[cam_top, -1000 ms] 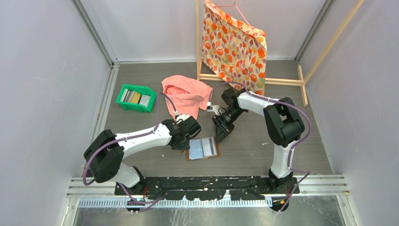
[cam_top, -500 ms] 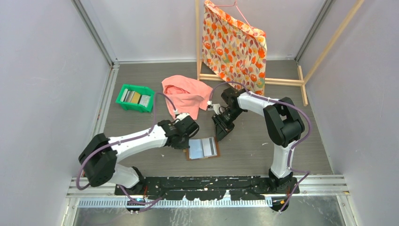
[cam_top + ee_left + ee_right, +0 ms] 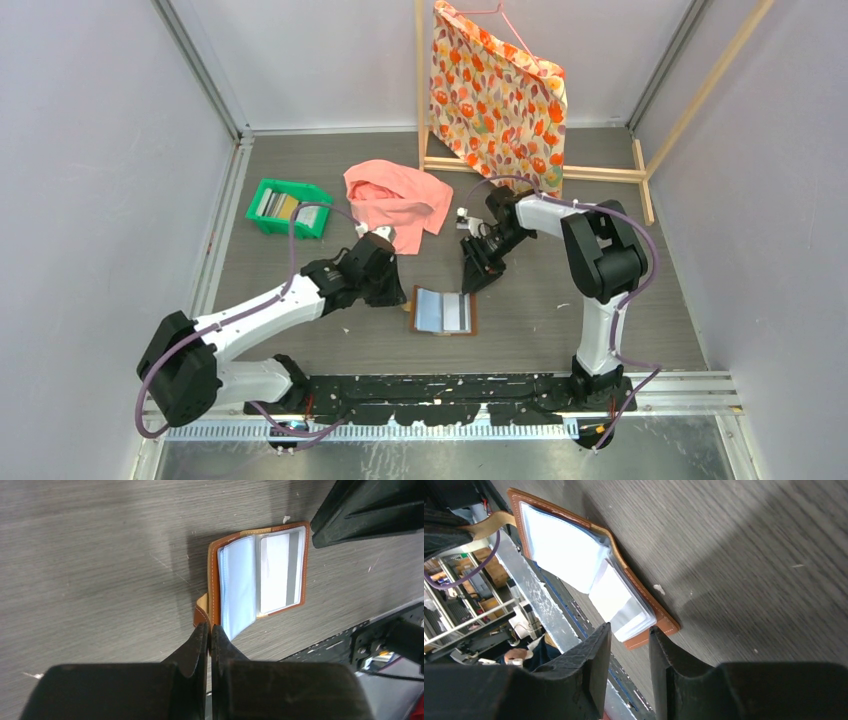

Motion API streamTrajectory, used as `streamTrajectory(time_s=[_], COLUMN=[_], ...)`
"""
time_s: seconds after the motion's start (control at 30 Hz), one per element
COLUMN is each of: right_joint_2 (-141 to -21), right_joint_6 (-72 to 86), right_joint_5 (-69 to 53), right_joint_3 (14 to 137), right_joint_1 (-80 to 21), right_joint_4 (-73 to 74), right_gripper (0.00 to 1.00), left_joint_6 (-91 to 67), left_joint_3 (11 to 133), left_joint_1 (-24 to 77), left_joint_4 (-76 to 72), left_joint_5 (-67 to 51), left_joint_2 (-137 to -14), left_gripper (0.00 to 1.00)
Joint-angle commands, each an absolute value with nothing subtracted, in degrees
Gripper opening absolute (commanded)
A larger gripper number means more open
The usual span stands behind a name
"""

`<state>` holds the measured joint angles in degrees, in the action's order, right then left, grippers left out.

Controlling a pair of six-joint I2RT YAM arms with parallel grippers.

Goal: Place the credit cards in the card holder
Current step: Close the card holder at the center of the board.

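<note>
Found the card holder (image 3: 443, 312) lying open, pockets up, on the table (image 3: 540, 320) close to its near edge, between the two grippers. Read the left gripper (image 3: 209, 630) as clenched, with the snap tab seemingly nipped at its tips, though could not fully settle that from the wrist view. Saw the right gripper (image 3: 629, 635) parted a little and empty, hanging just beside the holder's far right corner. Spotted the credit cards (image 3: 285, 206) sitting in the green tray (image 3: 292, 232), well apart at the far left, another already in a pocket. Feared dragging or swinging the light holder by any tug on the tab, or folding its cover shut over the loose clear sleeves. Feared too knocking the corner askew by any dip of the right fingers. Worried about a slide toward the near rim and the base rail (image 3: 440, 385) just beyond, given so little margin there. Counted bare table left and right of the holder, enough for either arm to swing. Marked the pink cloth (image 3: 395, 200) lying beside the tray on the route to the cards, and the floral fabric (image 3: 500, 90) on its wooden frame (image 3: 590, 175) behind the right arm, crowding any retreat that way.
</note>
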<state>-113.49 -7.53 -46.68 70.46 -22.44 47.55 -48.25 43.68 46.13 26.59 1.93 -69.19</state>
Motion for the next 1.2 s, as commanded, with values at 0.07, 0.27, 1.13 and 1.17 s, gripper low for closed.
streamTrajectory(time_s=[0.07,0.27,1.13,1.17], right_joint_2=[-108.46,-103.01,-104.67,-104.68], right_joint_6=[-14.32,-20.74,-21.62,-21.29], right_joint_5=[-49.89,-51.14,-61.50,-61.11], right_joint_3=[71.59,68.24,67.91,67.79], right_joint_1=[-22.65,-21.65,-10.11,-10.07], right_joint_4=[48.39,44.95,46.92,46.60], right_gripper=[0.42,0.47,0.52,0.52], left_joint_6=[-29.56,-10.41,-28.53,-30.16], left_joint_3=[48.08,61.62,63.16,62.11], left_joint_1=[43.69,43.53,49.28,49.83], left_joint_4=[22.28,31.19,16.68,15.02], left_joint_5=[-5.92,-9.34,-31.08,-30.89], left_joint_2=[-68.34,-76.90,-95.53,-95.80], left_gripper=[0.00,0.00,0.01,0.01])
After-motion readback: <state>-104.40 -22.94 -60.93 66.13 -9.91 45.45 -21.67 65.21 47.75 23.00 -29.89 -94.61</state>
